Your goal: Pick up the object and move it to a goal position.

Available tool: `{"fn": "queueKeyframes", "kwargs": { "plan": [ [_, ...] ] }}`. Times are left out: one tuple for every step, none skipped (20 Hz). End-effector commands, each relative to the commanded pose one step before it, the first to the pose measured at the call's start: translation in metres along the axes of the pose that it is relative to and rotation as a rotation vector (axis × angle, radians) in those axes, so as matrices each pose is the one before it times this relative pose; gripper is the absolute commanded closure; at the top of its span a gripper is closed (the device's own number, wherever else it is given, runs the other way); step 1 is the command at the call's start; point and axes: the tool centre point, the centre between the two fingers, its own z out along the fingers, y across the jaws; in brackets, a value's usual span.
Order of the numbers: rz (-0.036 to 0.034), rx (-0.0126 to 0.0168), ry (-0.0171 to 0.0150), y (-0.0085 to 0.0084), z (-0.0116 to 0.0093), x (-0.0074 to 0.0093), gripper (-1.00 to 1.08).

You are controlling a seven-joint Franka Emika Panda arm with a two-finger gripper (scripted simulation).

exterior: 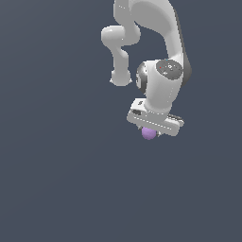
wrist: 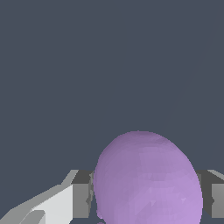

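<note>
Wrist view puts the object closest to me, a light-purple blob filling the space between the two fingers, whose grey pads sit flush against its flanks on either side. I read that as a closed grasp on the object, with no visible gap. Its longer axis seems to run outward from the palm, away from the camera. Stepping back to the exterior view, the gripper points downward and the object peeks out just beneath the hand, directly between the fingers rather than off to a side. Beyond it is only flat dark grey; I see no goal marker.
</note>
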Motion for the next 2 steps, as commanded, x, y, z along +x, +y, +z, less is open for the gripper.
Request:
{"fn": "queueKeyframes", "kwargs": {
  "plan": [
    [0.00082,-0.00104,-0.00109,-0.00163,-0.00369,-0.00044,1.08],
    [0.00000,0.00000,0.00000,-0.00015,-0.00024,0.00000,1.08]
  ]
}}
